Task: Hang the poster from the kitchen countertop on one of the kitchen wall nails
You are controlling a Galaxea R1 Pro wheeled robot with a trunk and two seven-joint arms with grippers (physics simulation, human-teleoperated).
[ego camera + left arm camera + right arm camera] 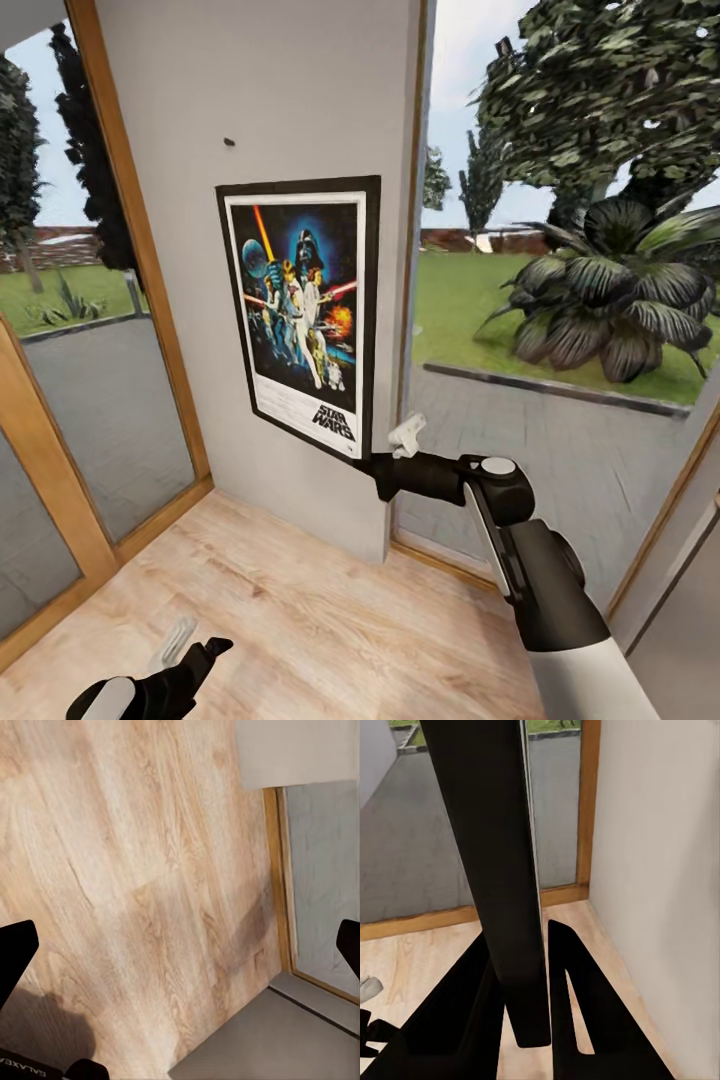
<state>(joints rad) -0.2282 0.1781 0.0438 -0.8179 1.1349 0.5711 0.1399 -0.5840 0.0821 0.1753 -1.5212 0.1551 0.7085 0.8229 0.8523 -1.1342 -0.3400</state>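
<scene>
Plain pale wall panel [300, 110] flanked by big wood-framed windows [90, 400]. Light oak-plank floor [320, 620] below. Outside: grey paving, green lawn [470, 300], spiky dark plant [610, 300], trees, bright daylight.

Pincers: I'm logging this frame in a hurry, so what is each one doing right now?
Left pincer: open, holding nothing, low over the wooden floor.
Right pincer: closed on the Star Wars poster at its lower corner.
</scene>
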